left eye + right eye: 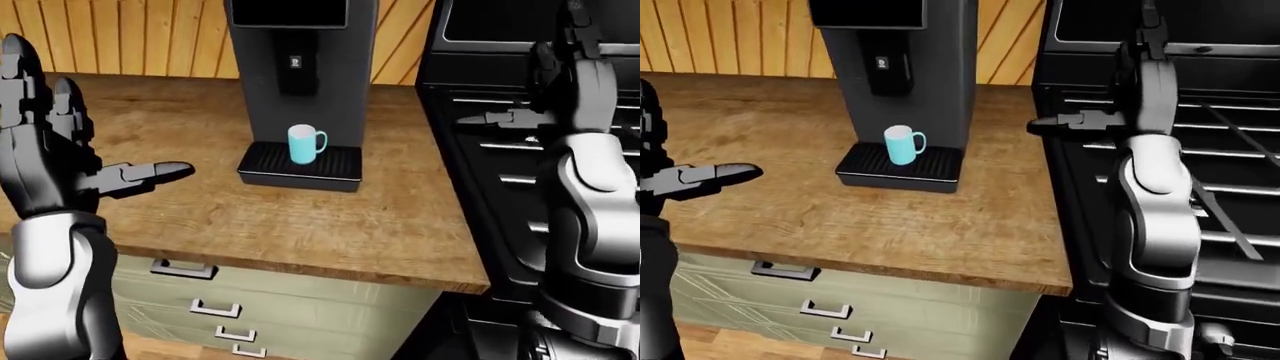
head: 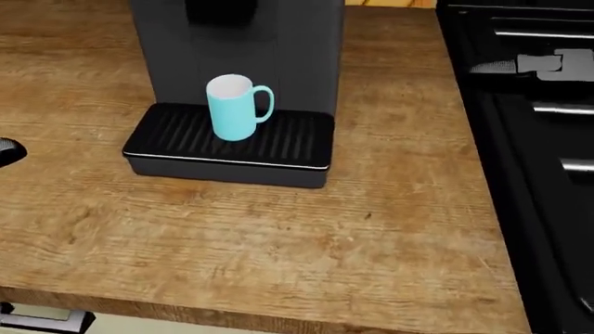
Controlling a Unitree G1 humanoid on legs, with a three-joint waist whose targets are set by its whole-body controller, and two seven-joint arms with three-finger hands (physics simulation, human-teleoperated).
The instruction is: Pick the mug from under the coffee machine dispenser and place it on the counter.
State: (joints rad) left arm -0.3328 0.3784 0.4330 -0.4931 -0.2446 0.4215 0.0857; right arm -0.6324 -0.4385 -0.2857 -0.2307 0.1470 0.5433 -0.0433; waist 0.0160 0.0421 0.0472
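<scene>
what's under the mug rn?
The mug stands upright on the coffee machine's black ribbed drip tray, below the dispenser. The tray patch beneath its base is covered, so unseen.

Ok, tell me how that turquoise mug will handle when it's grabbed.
The mug looks rigid and glossy, so probably slippery between fingers. It stands upright, taller than wide, on the ridged drip tray, so a sideways nudge may tip it. Its handle faces right, probably an awkward hold.

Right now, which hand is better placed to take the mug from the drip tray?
Probably the right hand. The mug has its handle toward the view's right, on that hand's side. Both hands are open and raised, well away from the mug. The left hand hangs over the counter, on the handle-free side.
</scene>
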